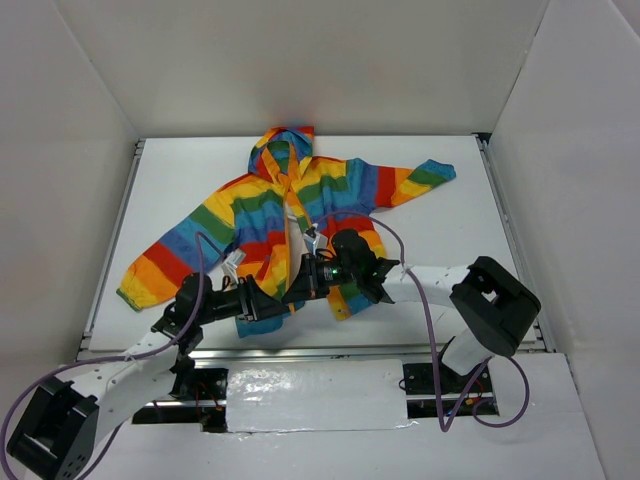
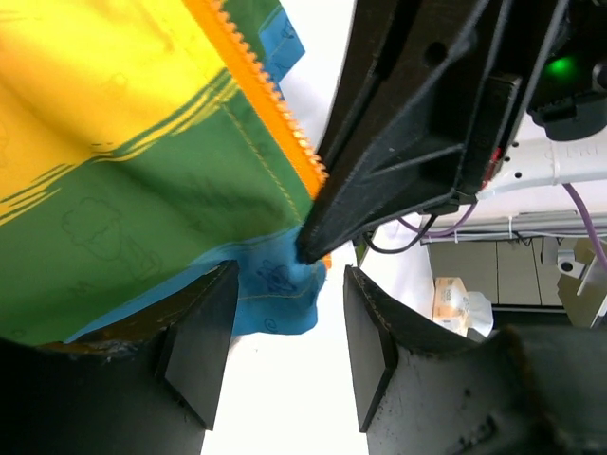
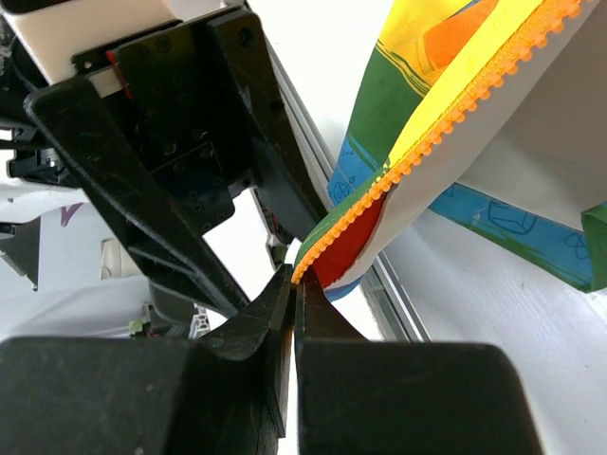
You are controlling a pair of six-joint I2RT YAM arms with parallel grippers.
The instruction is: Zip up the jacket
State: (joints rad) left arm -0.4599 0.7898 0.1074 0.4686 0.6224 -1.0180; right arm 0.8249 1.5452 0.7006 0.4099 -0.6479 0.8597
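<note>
The rainbow-striped jacket (image 1: 262,205) lies spread on the white table, hood at the far side, its front parted. Both grippers meet at its bottom hem. My right gripper (image 3: 296,280) is shut on the lower end of the orange zipper band (image 3: 427,142), lifting that corner of the jacket (image 3: 455,57). In the left wrist view the right arm's fingers (image 2: 398,142) pinch the blue hem corner of the jacket (image 2: 123,190). My left gripper (image 2: 290,275) stands open just below that corner, with only the hem's edge between its pads and no grip. From above, the left gripper (image 1: 282,307) faces the right gripper (image 1: 322,270).
White walls enclose the table (image 1: 180,180) on three sides. A metal rail (image 3: 398,303) runs along the near edge under the lifted hem. The jacket's sleeves reach out to the left (image 1: 150,275) and the right (image 1: 430,175).
</note>
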